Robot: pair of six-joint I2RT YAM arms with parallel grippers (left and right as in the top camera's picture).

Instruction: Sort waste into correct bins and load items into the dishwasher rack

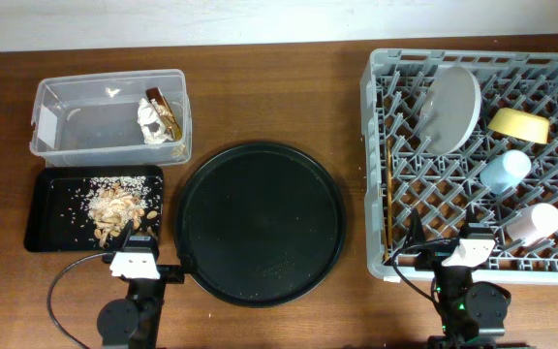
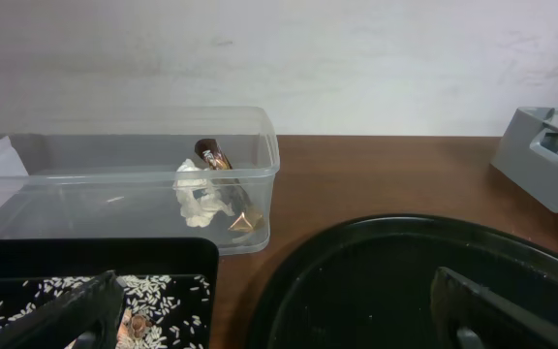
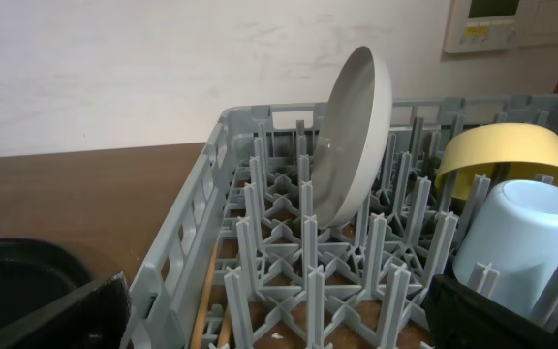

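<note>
A large round black tray (image 1: 260, 223) sits on the wooden table (image 1: 279, 87).

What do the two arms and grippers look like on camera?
Both arms are black with round bases. The left gripper and right gripper each carry a white block and dark jaws. Black cables loop beside each; a green light shows on the right arm.

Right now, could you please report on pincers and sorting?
Left pincer, right pincer open, empty. Tissue, wrapper in clear tub; scraps in black tray. Plate, bowl, blue cup, pink cup in rack. Nothing blocking.
</note>
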